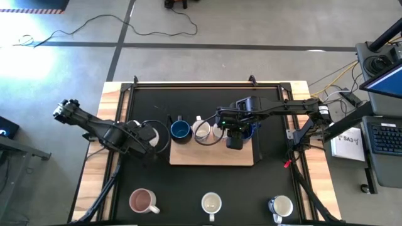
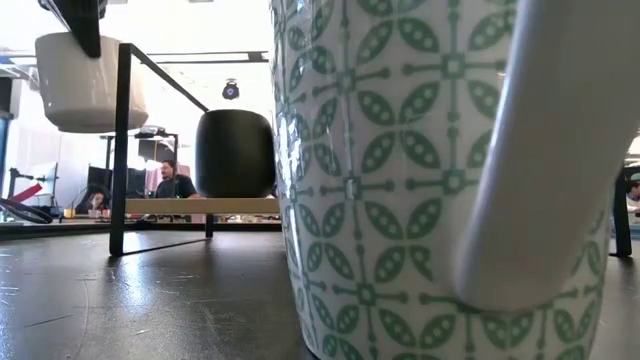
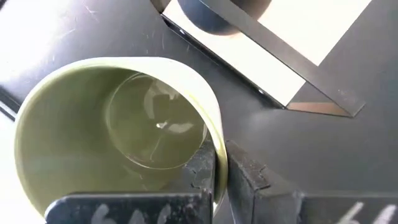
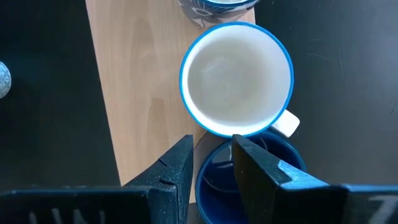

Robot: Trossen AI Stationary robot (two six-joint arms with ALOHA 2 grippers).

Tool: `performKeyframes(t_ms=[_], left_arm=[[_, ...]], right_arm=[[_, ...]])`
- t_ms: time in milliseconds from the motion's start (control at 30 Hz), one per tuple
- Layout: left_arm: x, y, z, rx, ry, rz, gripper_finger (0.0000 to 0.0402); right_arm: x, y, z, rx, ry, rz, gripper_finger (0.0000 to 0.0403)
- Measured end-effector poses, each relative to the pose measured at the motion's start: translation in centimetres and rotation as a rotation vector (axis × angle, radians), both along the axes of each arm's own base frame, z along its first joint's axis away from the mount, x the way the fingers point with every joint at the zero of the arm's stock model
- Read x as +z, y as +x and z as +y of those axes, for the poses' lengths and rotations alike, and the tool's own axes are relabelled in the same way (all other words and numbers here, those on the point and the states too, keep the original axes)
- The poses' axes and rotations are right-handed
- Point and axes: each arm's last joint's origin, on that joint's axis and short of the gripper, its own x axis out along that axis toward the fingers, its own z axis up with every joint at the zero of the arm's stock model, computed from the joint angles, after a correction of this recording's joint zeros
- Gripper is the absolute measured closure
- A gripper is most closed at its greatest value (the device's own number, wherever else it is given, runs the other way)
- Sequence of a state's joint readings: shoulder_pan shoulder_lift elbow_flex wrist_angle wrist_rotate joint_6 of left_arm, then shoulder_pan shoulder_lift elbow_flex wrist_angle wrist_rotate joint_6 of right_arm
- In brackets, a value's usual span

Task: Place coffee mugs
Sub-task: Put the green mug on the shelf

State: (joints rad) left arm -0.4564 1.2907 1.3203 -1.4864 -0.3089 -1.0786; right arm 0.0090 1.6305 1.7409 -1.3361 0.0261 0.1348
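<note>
My left gripper point(image 1: 139, 137) is shut on an olive green mug point(image 3: 118, 130) left of the wooden board point(image 1: 210, 156); the low view shows this mug point(image 2: 90, 80) in the air. My right gripper point(image 4: 213, 163) is open over the board's right end. Its fingers stand on either side of a dark blue mug's rim point(image 4: 200, 177), one outside and one inside. Beside that mug stands a white mug with a blue rim point(image 4: 236, 78). Another blue mug point(image 1: 180, 130) and a shiny one point(image 1: 202, 130) stand on their bases on the board. Pink point(image 1: 143, 201), white point(image 1: 211, 204) and white point(image 1: 281, 206) mugs stand near the near edge. My left gripper pinches the olive green mug's rim wall point(image 3: 219, 146), with one finger point(image 3: 199, 171) inside the cup and the other point(image 3: 249, 177) outside. The fingers come from above. The mug hangs below them, lifted clear of the table and roughly upright.
A black metal frame point(image 2: 120, 150) stands around the work area. The green-patterned white mug point(image 2: 400, 180) sits close to the low camera and blocks most of that view. People point(image 2: 172, 180) sit in the room beyond. Bare black table point(image 1: 188, 182) lies between the board and the near mugs.
</note>
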Motion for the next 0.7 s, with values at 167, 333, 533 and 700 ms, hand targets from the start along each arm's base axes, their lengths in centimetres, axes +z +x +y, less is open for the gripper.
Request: performKeyframes(t_ms=[167,333,533,700], left_arm=[[-0.3,0.0,0.0,0.011,-0.004,0.012,0.0399],[-0.7,0.2,-0.4,0.075,-0.089,0.002,0.0400],[-1.4,1.3,-2.0,0.095,-0.213,-0.099,0.0400],[-2.6,1.9,-4.3,0.088,-0.236,-0.065,0.0400]], right_arm=[[0.0,0.0,0.0,-0.004,0.001,0.001,0.0309],[0.0,0.0,0.0,-0.016,0.005,0.002,0.0308],[0.0,0.0,0.0,-0.020,0.006,0.003,0.0311],[0.0,0.0,0.0,0.002,-0.001,0.005,0.0314]])
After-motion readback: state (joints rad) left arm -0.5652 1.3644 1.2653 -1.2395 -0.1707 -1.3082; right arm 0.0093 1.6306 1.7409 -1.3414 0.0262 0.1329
